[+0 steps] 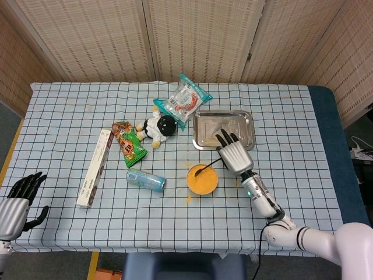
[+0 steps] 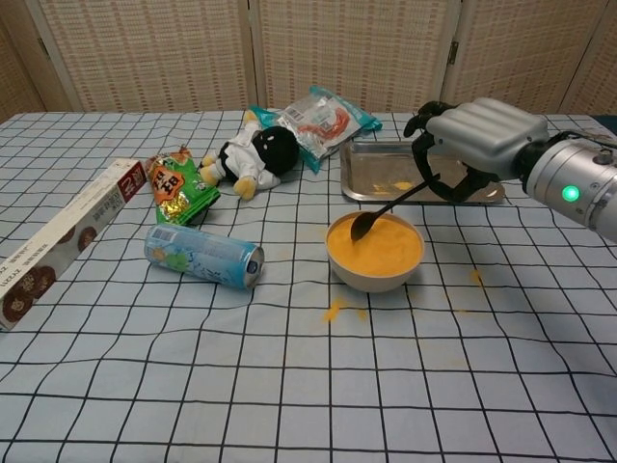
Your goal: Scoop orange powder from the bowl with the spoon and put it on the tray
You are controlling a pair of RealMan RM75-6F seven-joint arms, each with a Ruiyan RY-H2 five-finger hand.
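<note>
The slim black spoon [image 2: 390, 207] is slanting down and away from the silver right hand [image 2: 469, 145], its long axis running from the dark fingers [image 2: 425, 159] that are gripping the handle end to the bowl end, which is pointing toward the robot's left. The spoon's bowl end is sitting at the far left edge of the orange powder [image 2: 378, 244], just over the rim of the round cream bowl [image 2: 376, 273]; whether it is carrying powder cannot be told.

The cream bowl is lying just below and to the left of the right hand, and the rectangular shiny metal tray [image 2: 371, 175] is sitting directly behind that hand, with a small dab of orange on its floor. The chest view is showing the fingers curling round the handle and the spoon's tilt; the head view is showing only the back of the right hand [image 1: 233, 155] partly overlapping the metal tray [image 1: 204, 125], with the spoon [image 1: 206, 167] as a thin dark line reaching to the bowl [image 1: 202, 179].

Only the head view is showing the black left hand [image 1: 21, 194], far off at the table's near left corner, fingers spread and grasping nothing.

Orange specks [image 2: 333, 311] are lying on the checked blue-and-white tablecloth [image 2: 289, 386] nearer than the bowl.
</note>
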